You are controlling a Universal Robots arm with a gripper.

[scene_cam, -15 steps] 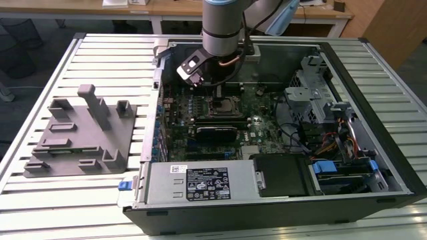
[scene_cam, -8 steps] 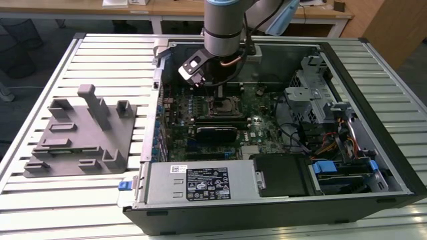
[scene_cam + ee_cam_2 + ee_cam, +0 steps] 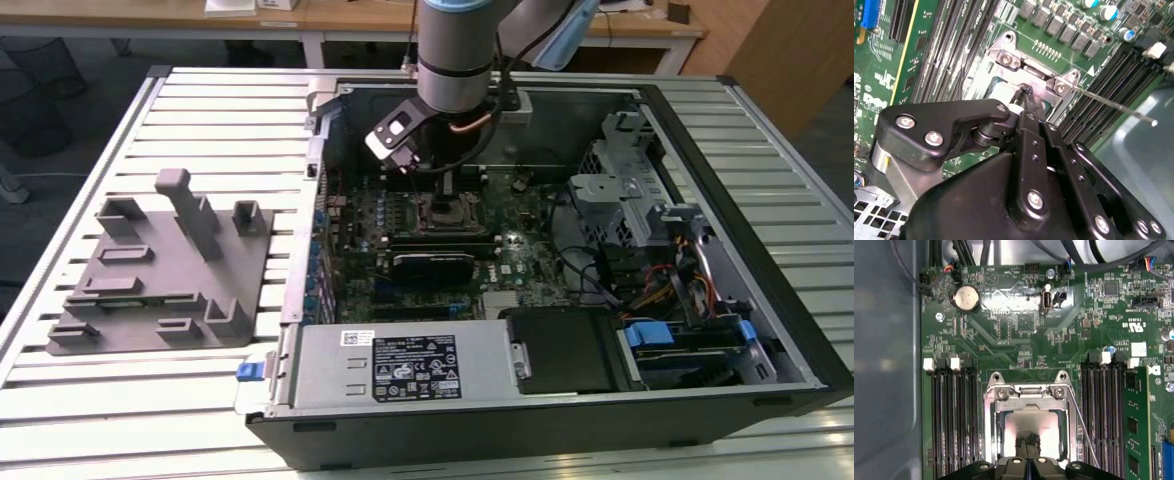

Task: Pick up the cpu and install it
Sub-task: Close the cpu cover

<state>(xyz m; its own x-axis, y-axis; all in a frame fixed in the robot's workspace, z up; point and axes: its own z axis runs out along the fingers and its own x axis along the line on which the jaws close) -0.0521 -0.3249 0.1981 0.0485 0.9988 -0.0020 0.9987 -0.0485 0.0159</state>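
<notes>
Your arm reaches down into the open computer case [image 3: 747, 200], which lies on its side on the slatted table [image 3: 200, 110], with the grey tray [image 3: 160, 270] of upright blocks well apart from it toward the exterior view's left. The gripper [image 3: 438, 195] is low over the green board [image 3: 1019, 340], right at the socket between the two banks of memory slots [image 3: 954, 415]. In both wrist views you can see its two black fingers pressed together, with only a thin seam between them and nothing pinched; see the gripper [image 3: 1027, 442] in the first wrist view and the gripper [image 3: 1026, 95] in the second. The cpu [image 3: 1044, 427] lies flat inside the metal socket frame [image 3: 1029, 392], silvery top up, directly under the fingertips; in the second wrist view the cpu [image 3: 999, 92] shows as a pale patch beside them. You cannot tell whether the tips touch it. The thin lever [image 3: 1081, 425] stands raised beside the frame, apart from the gripper.
</notes>
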